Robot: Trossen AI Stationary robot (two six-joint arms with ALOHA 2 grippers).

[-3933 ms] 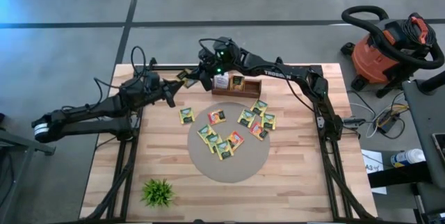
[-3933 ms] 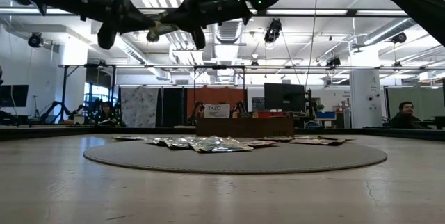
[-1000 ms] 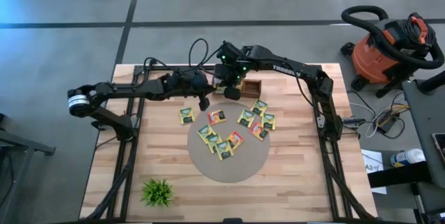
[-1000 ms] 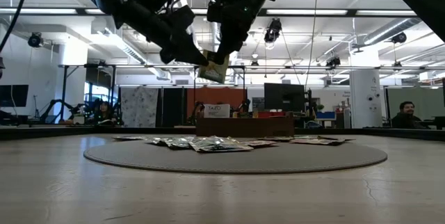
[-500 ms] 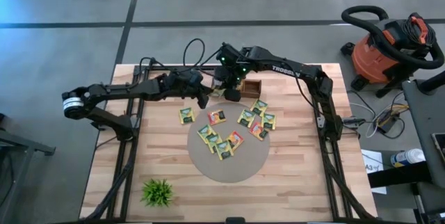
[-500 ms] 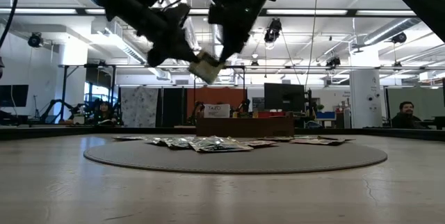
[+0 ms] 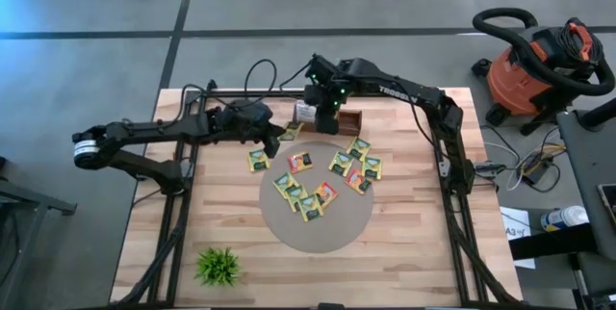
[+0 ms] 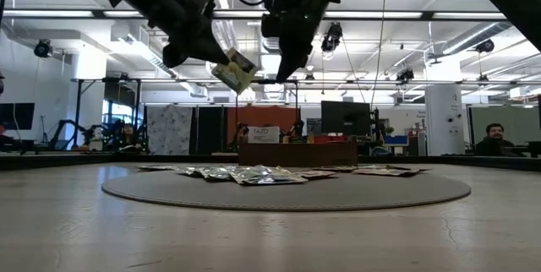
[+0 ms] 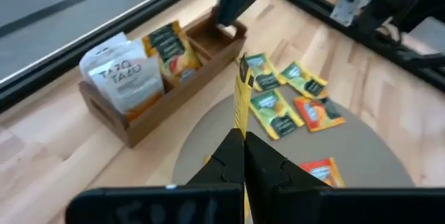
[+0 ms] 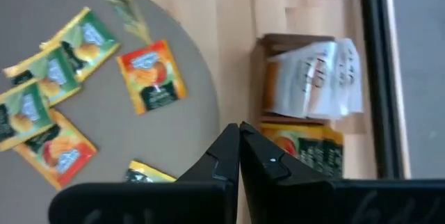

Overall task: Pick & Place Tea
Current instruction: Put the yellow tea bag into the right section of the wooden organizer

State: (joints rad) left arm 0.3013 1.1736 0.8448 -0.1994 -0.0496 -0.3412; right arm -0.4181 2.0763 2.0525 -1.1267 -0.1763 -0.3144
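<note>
A yellow-green tea sachet [image 7: 293,130] hangs in the air left of the wooden box [image 7: 332,119], with my left gripper [image 7: 283,133] shut on it. It shows edge-on [image 9: 241,95] in the left wrist view. My right gripper [image 7: 324,116] hovers shut and empty above the box's near side, close to the right of the sachet [image 8: 234,71]. Several more sachets [image 7: 322,177] lie flat on the round grey mat [image 7: 332,231], and one [image 7: 257,160] lies on the wood left of the mat. My left gripper pinches the sachet's near end [image 9: 240,128] between its two fingers [image 9: 224,156]. The fingers come from the table's left, slanting down. The sachet sticks out beyond the fingertips, tilted and lifted clear of the table.
The box [image 9: 163,85] holds white Tazo packs [image 9: 122,71] and upright sachets [image 10: 306,151]. A small green plant [image 7: 218,265] stands near the front left corner. A red shop vacuum [image 7: 539,64] stands off the table at the right.
My left gripper has moved down and toward the table's middle, then drawn away from my right gripper, carrying the sachet. Its wrist has rolled, so the sachet is tipped over more than before. My right gripper has moved right and down, and is shut above the box.
</note>
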